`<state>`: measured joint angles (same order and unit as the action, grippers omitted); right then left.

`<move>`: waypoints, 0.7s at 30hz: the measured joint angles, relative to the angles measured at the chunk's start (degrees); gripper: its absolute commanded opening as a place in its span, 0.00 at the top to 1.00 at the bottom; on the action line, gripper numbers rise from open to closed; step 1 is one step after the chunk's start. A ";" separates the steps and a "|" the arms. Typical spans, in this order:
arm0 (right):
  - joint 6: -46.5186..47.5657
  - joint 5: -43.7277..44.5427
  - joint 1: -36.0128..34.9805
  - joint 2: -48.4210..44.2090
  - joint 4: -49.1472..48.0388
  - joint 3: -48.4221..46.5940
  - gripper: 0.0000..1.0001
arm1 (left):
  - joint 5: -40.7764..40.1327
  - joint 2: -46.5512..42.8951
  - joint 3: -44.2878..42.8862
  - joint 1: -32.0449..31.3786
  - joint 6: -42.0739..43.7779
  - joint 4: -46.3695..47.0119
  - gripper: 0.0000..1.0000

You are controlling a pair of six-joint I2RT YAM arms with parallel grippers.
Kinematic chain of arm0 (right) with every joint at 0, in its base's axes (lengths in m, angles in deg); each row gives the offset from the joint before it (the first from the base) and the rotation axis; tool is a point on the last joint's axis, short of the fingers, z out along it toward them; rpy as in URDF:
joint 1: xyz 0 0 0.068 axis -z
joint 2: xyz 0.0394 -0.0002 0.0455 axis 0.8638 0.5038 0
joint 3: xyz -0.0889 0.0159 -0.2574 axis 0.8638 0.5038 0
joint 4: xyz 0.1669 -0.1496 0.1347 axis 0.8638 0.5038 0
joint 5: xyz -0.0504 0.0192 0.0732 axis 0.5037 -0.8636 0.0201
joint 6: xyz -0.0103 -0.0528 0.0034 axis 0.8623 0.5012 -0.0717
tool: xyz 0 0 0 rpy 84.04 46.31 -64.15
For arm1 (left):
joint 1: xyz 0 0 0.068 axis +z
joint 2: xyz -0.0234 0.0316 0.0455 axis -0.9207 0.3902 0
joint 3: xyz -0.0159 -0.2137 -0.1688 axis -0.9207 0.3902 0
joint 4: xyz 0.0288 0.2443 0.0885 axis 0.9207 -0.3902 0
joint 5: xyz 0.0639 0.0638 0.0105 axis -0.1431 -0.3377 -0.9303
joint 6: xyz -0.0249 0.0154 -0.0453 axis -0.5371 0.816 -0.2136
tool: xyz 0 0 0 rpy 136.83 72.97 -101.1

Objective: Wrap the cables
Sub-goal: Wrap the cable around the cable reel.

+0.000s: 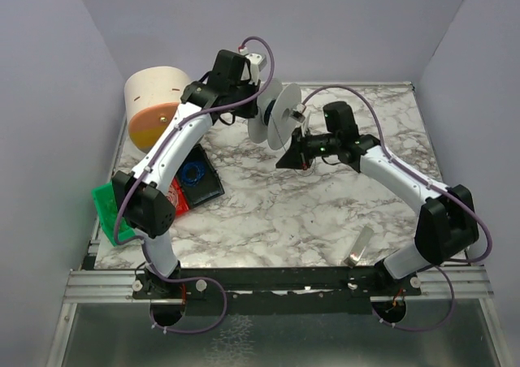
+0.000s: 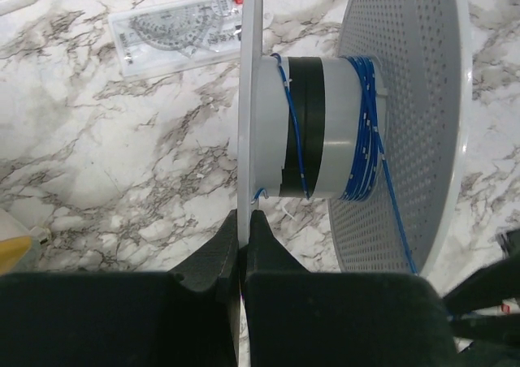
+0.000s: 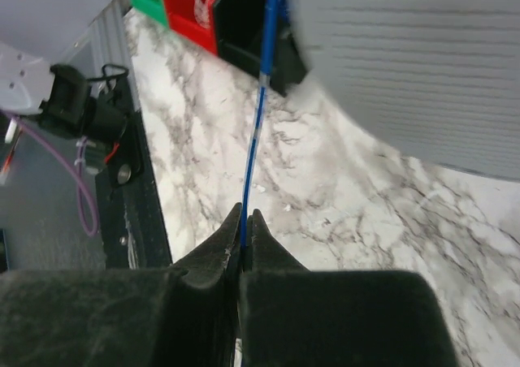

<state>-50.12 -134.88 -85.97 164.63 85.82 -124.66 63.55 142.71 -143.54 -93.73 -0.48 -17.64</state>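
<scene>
The cable is a thin blue wire point(image 2: 367, 131), partly wound round the white core point(image 2: 337, 127) of a spool point(image 1: 276, 115). My left gripper point(image 2: 244, 217) is shut on the edge of the spool's plain white flange point(image 2: 250, 75) and holds the spool above the table; it also shows in the top view point(image 1: 260, 107). The other flange point(image 2: 406, 99) is perforated. My right gripper point(image 3: 245, 217) is shut on the blue cable point(image 3: 258, 115), which runs taut up to the blurred spool point(image 3: 422, 58). In the top view the right gripper point(image 1: 286, 157) sits just below the spool.
A beige and orange cylinder point(image 1: 154, 107) stands at the back left. Green point(image 1: 110, 209), red point(image 1: 179, 196) and black point(image 1: 197, 176) bins sit on the left, the black one holding a blue coil. A clear packaged protractor point(image 1: 360, 247) lies at the back.
</scene>
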 measured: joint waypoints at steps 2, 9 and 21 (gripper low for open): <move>1.53 -1.18 -2.32 0.17 0.76 -0.46 0.99 | -2.69 -0.04 0.00 -0.46 -0.74 0.35 1.00; 4.35 -2.69 -6.19 1.11 2.49 -1.18 0.99 | -5.95 -0.11 0.00 0.26 -3.19 0.81 1.00; -0.17 2.47 -2.10 4.63 -0.35 1.60 1.00 | 9.53 -2.36 0.37 8.15 -5.77 1.20 1.00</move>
<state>-50.30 -132.41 -88.06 169.26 85.47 -123.06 73.08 140.35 -143.17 -85.58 -6.25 -16.44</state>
